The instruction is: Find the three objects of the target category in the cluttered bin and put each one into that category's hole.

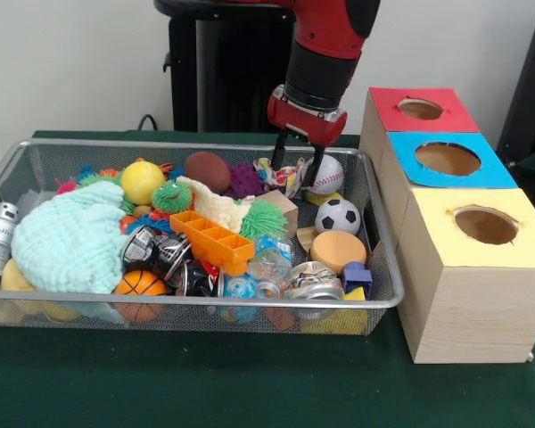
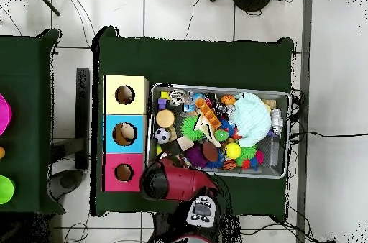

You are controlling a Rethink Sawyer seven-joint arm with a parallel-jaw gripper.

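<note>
Your tool (image 1: 295, 161) hangs with fingers spread above the white polka-dot cloth (image 1: 281, 174) at the silver wire-mesh bin's (image 1: 379, 267) far edge, hemmed by a white baseball (image 1: 330, 175) and a purple spiky ball (image 1: 244, 180).

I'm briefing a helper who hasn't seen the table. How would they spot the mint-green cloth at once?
Start at the wire bin beside the wooden boxes. In the front view, go to its left end, farthest from the boxes. The mint-green knit cloth is a big soft heap there, the only pale green fabric among balls and cans.
</note>
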